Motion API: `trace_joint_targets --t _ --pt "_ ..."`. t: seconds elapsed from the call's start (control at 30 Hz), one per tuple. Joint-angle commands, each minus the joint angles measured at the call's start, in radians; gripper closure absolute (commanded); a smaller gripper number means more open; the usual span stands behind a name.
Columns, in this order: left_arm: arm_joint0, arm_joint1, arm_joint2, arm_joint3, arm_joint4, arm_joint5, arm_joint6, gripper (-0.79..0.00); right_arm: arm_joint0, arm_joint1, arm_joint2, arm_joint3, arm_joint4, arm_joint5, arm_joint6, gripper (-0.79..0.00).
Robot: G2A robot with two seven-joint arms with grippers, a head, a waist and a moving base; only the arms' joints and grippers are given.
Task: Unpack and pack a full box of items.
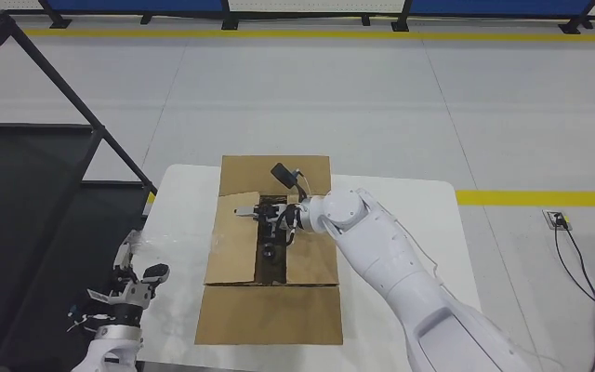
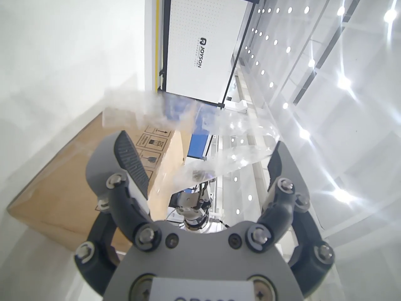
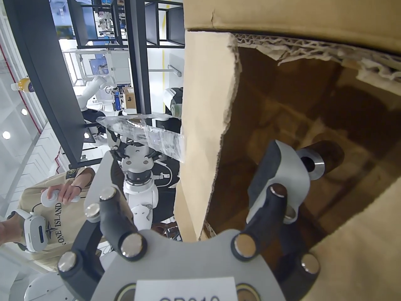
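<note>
Right claw (image 3: 194, 173) spread astride flap (image 3: 203, 95) of box (image 3: 282, 1); left claw (image 2: 200, 145) spread; handling symbols (image 2: 153, 147) on box.

— What's around your bench (image 1: 181, 200)?
— You have pale grey floor (image 1: 372, 93) on every side. A yellow line (image 1: 307, 34) crosses it well beyond the bench's far edge, with blue barriers (image 1: 130, 4) just behind it. A second yellow stripe (image 1: 525, 197) runs off past the right edge, near a floor socket (image 1: 555, 219).
— And to your left?
— A black metal frame (image 1: 56, 84) stands off the far left corner, above a dark screen (image 1: 42, 232). Over you hang round ceiling lights (image 2: 390, 16), bright and flaring, beside a white perforated board (image 2: 200, 32).
</note>
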Motion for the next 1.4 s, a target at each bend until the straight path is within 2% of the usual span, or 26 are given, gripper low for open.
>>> trace_joint_targets --t 0.0,0.2,0.3,0.43,0.77,1.37 --pt "0.014 -0.001 -0.005 -0.022 0.008 -0.004 0.003 -0.785 -0.004 0.003 0.003 -0.007 -0.003 0.000 -0.001 -0.785" --pt "0.009 0.001 -0.036 -0.048 0.001 0.071 -0.008 -0.785 -0.014 0.009 0.011 -0.028 -0.015 -0.010 -0.008 -0.785" --pt "0.008 0.002 -0.041 -0.060 0.011 0.092 -0.014 -0.785 -0.029 0.016 0.020 -0.057 -0.027 -0.097 -0.061 -0.748" --pt "0.012 0.001 -0.046 -0.082 0.015 0.100 -0.022 -0.785 -0.050 0.032 0.035 -0.087 -0.049 -0.152 -0.096 -0.776" --pt "0.038 -0.001 -0.069 -0.145 0.038 0.107 -0.023 -0.785 -0.096 0.056 0.054 -0.179 -0.088 -0.125 -0.101 -0.785" --pt "0.054 -0.007 -0.091 -0.166 0.029 0.099 -0.023 -0.785 -0.119 0.069 0.071 -0.223 -0.105 -0.097 -0.078 -0.785"
